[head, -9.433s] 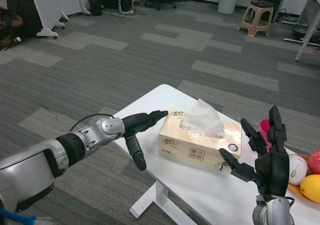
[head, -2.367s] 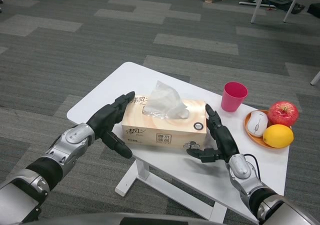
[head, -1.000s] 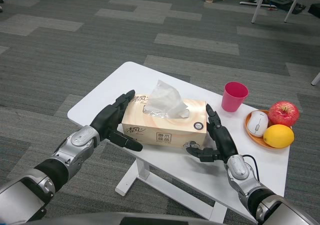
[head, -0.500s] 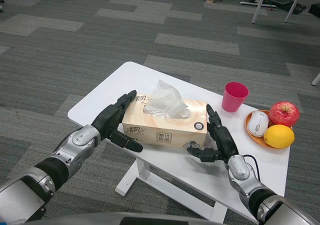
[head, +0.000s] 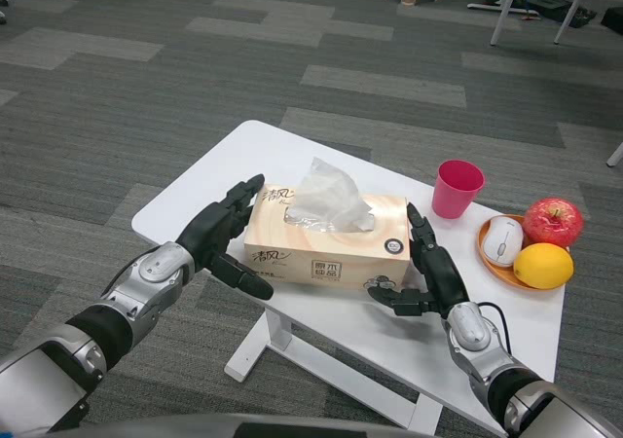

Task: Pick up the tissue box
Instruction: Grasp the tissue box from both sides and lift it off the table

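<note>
The tan tissue box [head: 326,248], with a white tissue sticking out of its top, lies in the middle of the white table [head: 243,156]. My left hand [head: 222,236] presses flat against the box's left end, thumb low at the near corner. My right hand [head: 426,271] presses against the right end, thumb curled under the near right corner. The box is clamped between the two palms. Whether its base has left the tabletop is not clear.
A pink cup [head: 457,188] stands behind the box to the right. Further right, an orange plate [head: 484,253] holds a white mouse [head: 500,240], a red apple [head: 552,220] and a lemon [head: 543,265]. The table's near edge runs just under my hands.
Both hands have closed in on the box's ends since the earliest frame. In the last half second the box and my right hand shifted slightly to the right.
</note>
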You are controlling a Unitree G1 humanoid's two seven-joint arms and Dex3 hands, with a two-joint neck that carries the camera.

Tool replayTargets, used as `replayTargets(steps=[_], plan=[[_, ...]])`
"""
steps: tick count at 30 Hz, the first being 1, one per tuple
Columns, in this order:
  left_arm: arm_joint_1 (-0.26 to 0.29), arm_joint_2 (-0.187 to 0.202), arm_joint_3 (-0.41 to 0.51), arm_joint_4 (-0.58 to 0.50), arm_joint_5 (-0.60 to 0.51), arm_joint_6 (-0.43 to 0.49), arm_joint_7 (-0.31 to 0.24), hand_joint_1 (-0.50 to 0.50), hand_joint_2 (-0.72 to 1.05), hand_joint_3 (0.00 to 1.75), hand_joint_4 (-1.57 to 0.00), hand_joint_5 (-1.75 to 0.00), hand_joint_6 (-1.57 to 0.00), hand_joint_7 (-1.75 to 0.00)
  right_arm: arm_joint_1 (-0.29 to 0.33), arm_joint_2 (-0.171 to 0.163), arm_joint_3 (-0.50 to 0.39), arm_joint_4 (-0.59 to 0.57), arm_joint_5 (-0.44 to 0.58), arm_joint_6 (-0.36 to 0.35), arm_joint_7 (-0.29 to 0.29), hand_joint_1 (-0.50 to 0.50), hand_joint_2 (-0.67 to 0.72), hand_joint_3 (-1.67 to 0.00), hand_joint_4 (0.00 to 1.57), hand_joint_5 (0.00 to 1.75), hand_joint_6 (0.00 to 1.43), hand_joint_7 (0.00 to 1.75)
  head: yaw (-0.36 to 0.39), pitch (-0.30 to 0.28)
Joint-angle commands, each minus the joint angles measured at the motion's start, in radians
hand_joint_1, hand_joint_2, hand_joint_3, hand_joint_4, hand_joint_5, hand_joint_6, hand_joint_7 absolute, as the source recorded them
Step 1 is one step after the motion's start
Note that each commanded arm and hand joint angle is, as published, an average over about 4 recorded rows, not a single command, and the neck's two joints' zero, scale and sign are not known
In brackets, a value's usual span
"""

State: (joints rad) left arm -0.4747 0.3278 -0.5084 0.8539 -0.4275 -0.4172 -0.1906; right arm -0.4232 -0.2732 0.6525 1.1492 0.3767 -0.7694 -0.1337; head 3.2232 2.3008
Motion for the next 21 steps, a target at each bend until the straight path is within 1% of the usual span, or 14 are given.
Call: replayTargets(steps=[1,2,5,9,13,15,17,21], plan=[[-0.012,-0.029,-0.037,-0.004,-0.010,0.008,-0.030,0.50,-0.50,0.00,0.00,-1.03,0.00,-0.14,0.003,0.021,0.013,-0.017,-0.015,0.001,0.019,0.12,-0.41,-0.48,0.43,0.39,0.06,0.14,0.000,0.000],[-0.012,-0.029,-0.037,-0.004,-0.010,0.008,-0.030,0.50,-0.55,0.00,0.00,-1.03,0.00,-0.14,0.003,0.021,0.013,-0.017,-0.015,0.001,0.019,0.12,-0.41,-0.48,0.43,0.39,0.06,0.14,0.000,0.000],[-0.012,-0.029,-0.039,-0.003,-0.011,0.008,-0.030,0.50,-0.55,0.00,0.00,-1.03,0.00,-0.14,0.003,0.020,0.013,-0.017,-0.015,0.001,0.019,0.12,-0.41,-0.48,0.43,0.39,0.06,0.14,0.002,0.001],[-0.012,-0.029,-0.039,-0.003,-0.012,0.008,-0.030,0.50,-0.55,0.00,0.00,-0.92,0.00,-0.14,0.003,0.020,0.013,-0.018,-0.015,0.001,0.019,0.12,-0.41,-0.48,0.43,0.39,0.06,0.14,0.005,0.002],[-0.012,-0.029,-0.039,-0.003,-0.014,0.009,-0.030,0.50,-0.55,0.00,0.00,-0.92,0.00,-0.14,0.003,0.020,0.013,-0.019,-0.015,0.001,0.019,0.12,-0.41,-0.48,0.43,0.39,0.06,0.14,0.005,0.002],[-0.012,-0.030,-0.039,-0.003,-0.015,0.008,-0.030,0.50,-0.55,0.00,0.00,-0.92,0.00,-0.10,0.003,0.020,0.014,-0.019,-0.015,0.001,0.019,0.12,-0.41,-0.48,0.43,0.39,0.06,0.14,0.005,0.002],[-0.012,-0.030,-0.040,-0.003,-0.019,0.009,-0.030,0.50,-0.50,0.00,0.00,-0.92,0.00,-0.07,0.003,0.020,0.014,-0.020,-0.015,0.001,0.019,0.12,-0.41,-0.48,0.43,0.39,0.06,0.14,0.005,0.003],[-0.012,-0.030,-0.042,-0.003,-0.022,0.009,-0.030,0.50,-0.39,0.00,0.00,-0.92,0.00,-0.07,0.003,0.020,0.016,-0.019,-0.015,0.001,0.019,0.14,-0.41,-0.48,0.43,0.39,0.06,0.14,0.008,0.004]])
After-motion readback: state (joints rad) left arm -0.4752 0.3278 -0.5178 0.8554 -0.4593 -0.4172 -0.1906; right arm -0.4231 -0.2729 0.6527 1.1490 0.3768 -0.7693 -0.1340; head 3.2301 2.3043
